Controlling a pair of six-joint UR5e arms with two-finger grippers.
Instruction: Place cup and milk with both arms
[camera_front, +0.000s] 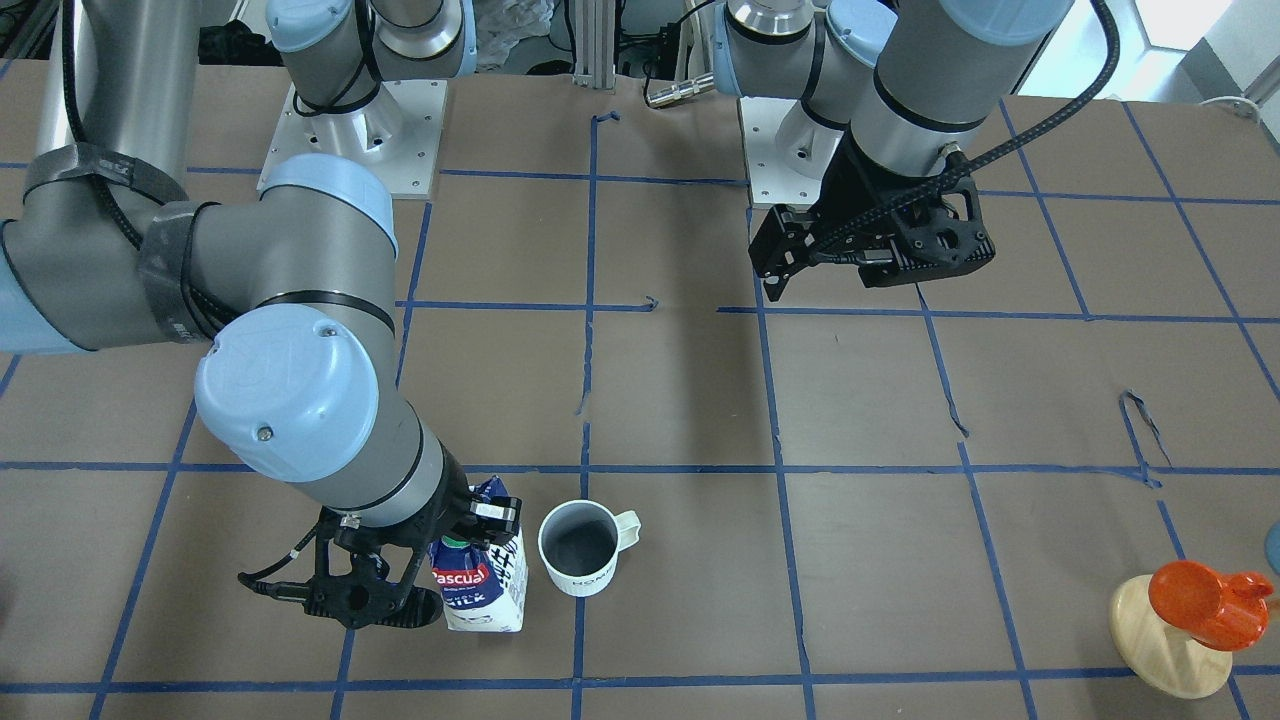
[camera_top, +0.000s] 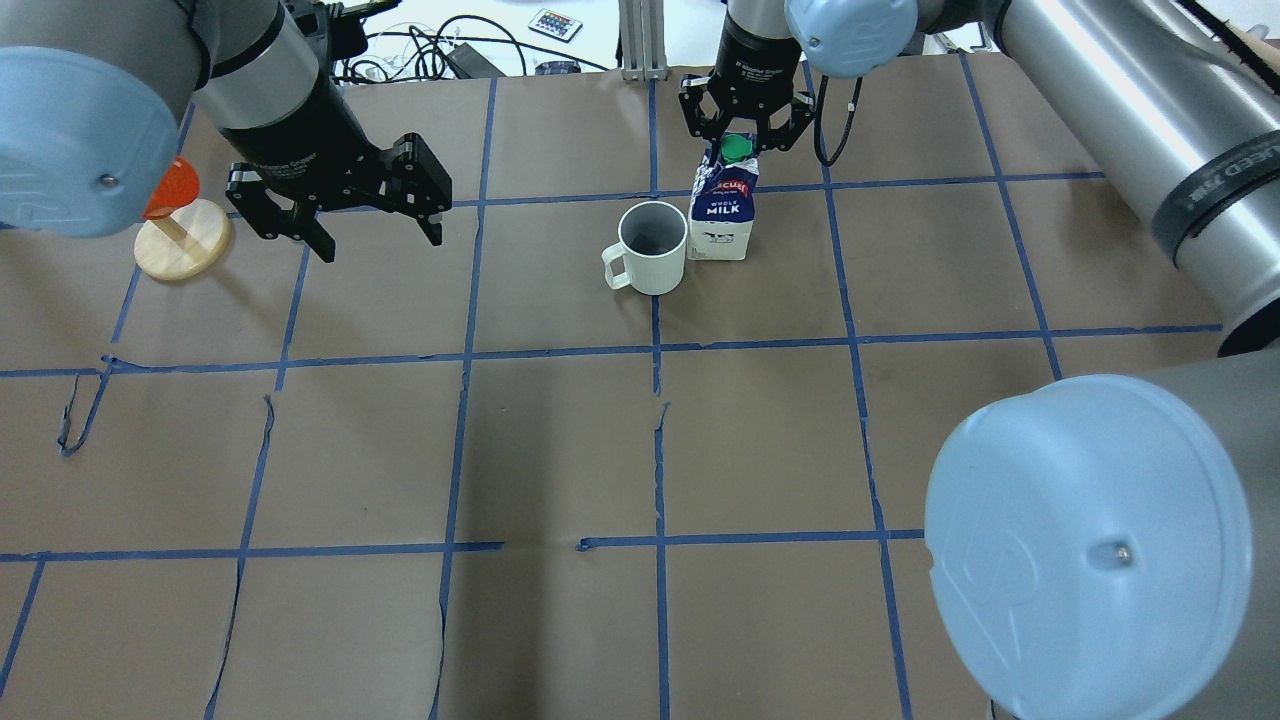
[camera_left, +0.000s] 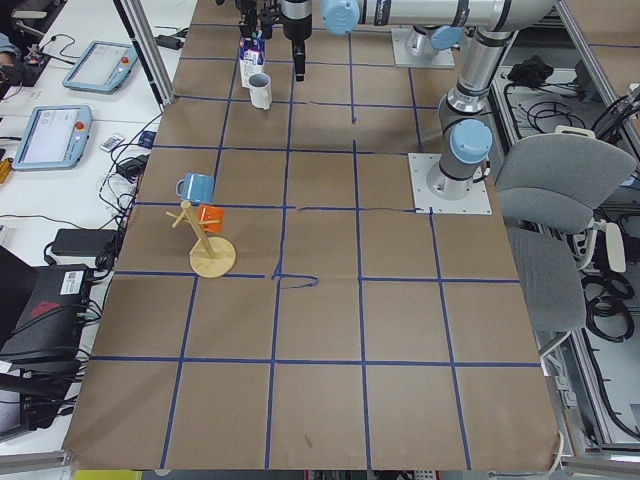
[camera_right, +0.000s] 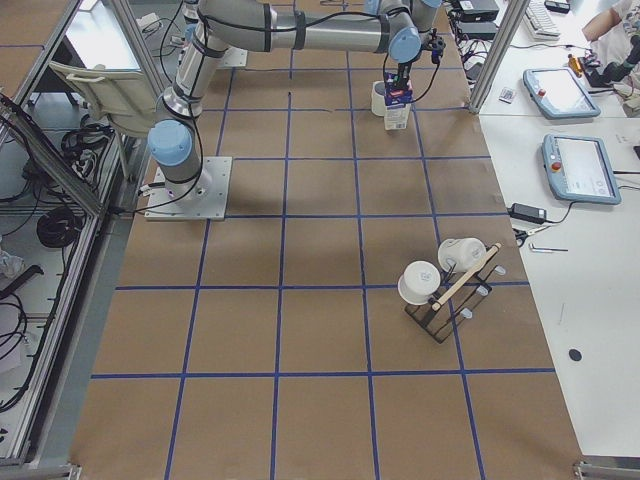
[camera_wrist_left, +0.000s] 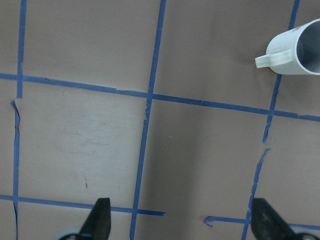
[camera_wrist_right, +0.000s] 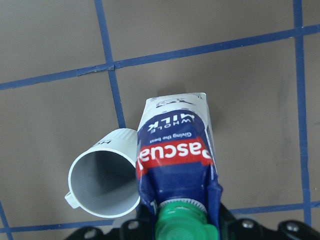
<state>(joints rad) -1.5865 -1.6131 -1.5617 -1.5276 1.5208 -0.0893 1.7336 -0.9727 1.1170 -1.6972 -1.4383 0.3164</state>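
The brown counter (camera_top: 560, 450), gridded with blue tape, carried everything. The right arm (camera_top: 1100, 100) reached across it to the side far from the robot's base. The left arm (camera_top: 270, 70) was held over the robot's left part of the counter.

The left tool (camera_top: 380, 240) hung above bare counter with its fingers wide apart and nothing between them. In its wrist view both fingertips showed well apart at the lower edge. The right tool (camera_top: 738, 135) pointed straight down over the carton, its fingers closed on the two sides of the gable top.

A wooden stand (camera_top: 183, 250) with an orange mug (camera_top: 170, 188) on it sat near the counter's left end, well away from the left tool.

The milk (camera_top: 722, 215) stood upright on the counter, near the middle tape line, with its green cap showing between the right tool's fingers. The cup (camera_top: 652, 250) stood upright just beside the milk on the robot's left. A narrow gap showed between them in the front view, and the handle pointed away from the carton.
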